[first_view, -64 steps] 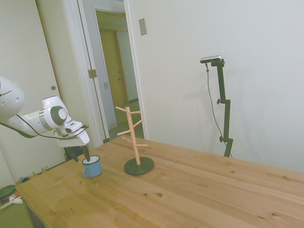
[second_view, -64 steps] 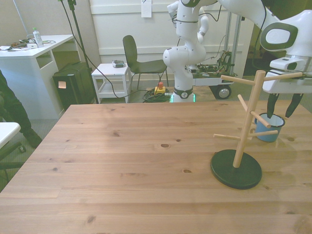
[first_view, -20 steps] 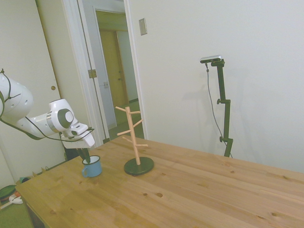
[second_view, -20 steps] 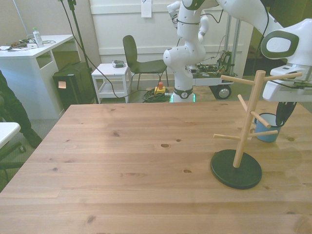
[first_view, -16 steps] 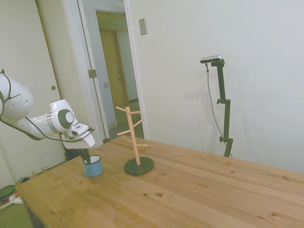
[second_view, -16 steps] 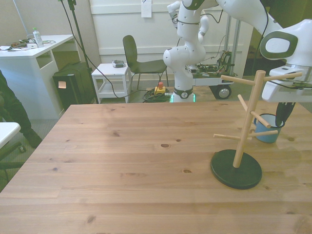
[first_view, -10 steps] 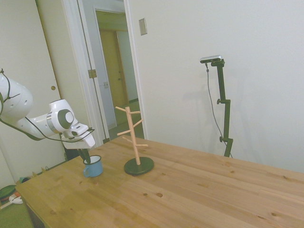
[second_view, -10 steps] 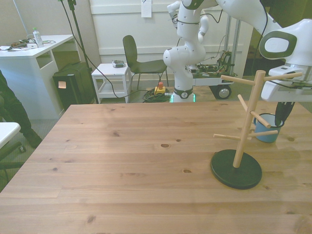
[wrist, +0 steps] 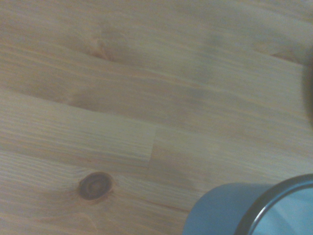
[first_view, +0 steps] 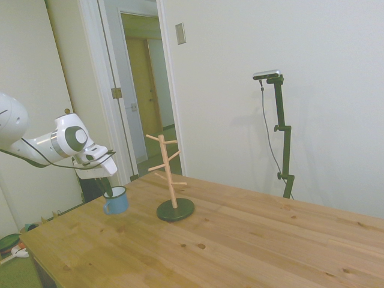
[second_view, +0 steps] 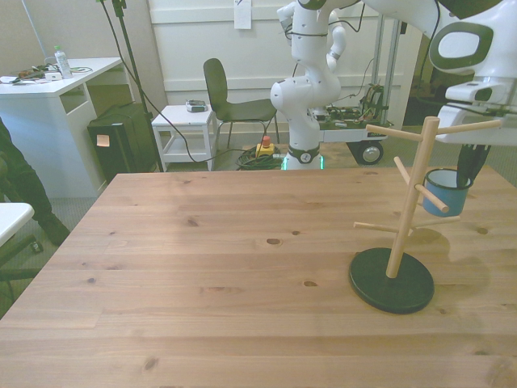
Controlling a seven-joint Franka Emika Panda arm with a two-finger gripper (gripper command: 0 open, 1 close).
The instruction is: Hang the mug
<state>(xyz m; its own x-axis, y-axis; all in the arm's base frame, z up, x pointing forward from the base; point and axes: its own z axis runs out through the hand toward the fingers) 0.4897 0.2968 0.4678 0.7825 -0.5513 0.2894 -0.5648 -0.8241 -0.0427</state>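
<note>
Lifted clear of the table (second_view: 202,267), tilted, at the front view's right: the mug (second_view: 447,191), pinched at its rim by the gripper (second_view: 468,174), just behind the peg tree (second_view: 404,218). Best carried with the handle facing 1 upward peg, slid on slowly, released only once seated; risk of nudging the light tree. Bare pine planks lower in frame. Farther up, a chair (second_view: 230,97), a white desk (second_view: 48,121) upper left, and a white robot arm.
</note>
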